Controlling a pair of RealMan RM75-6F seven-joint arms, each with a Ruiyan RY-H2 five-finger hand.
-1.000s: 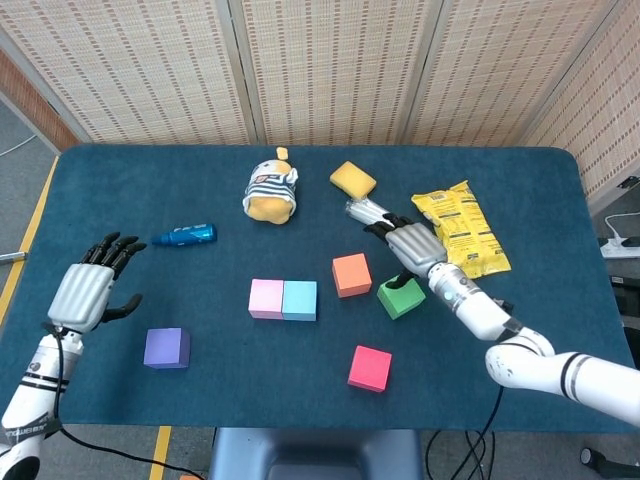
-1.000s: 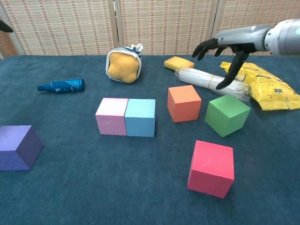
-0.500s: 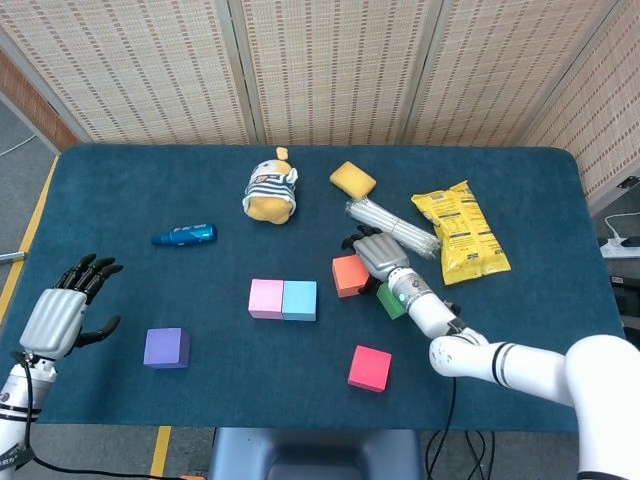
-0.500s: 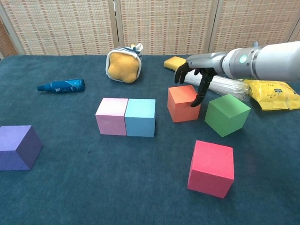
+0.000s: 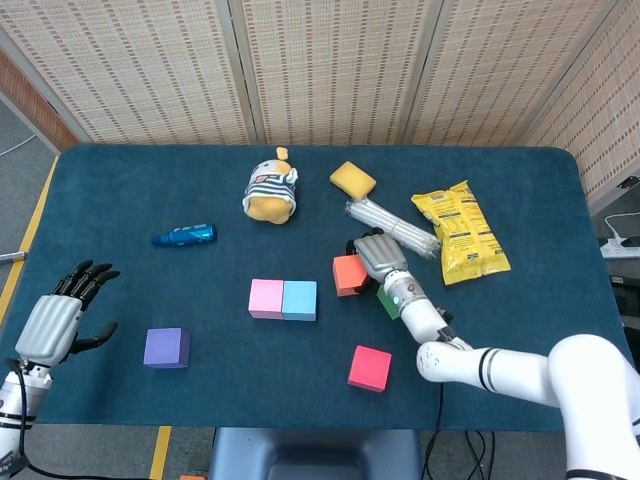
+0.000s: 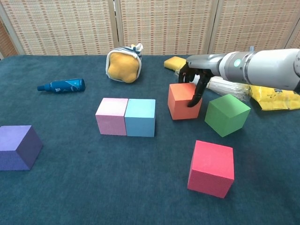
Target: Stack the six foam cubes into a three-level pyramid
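1. Blue tabletop (image 5: 120, 180): pink cube (image 6: 111, 116) & cyan cube (image 6: 140, 117) touching, base begun
2. Right robot hand (image 6: 196, 79) came down, now clasps orange cube (image 6: 183, 101)
3. Left robot hand (image 5: 60, 315) empty, fingers spread
4. Next prob: slide orange beside cyan

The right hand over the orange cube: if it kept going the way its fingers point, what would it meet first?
Probably the orange foam cube: the right hand sits right over it, fingers pointing down its side; contact is unclear.

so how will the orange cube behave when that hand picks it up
The orange cube is foam, so probably light and a little squashy under the right hand. Its flat faces suggest it won't roll, though a light block may slide if nudged.
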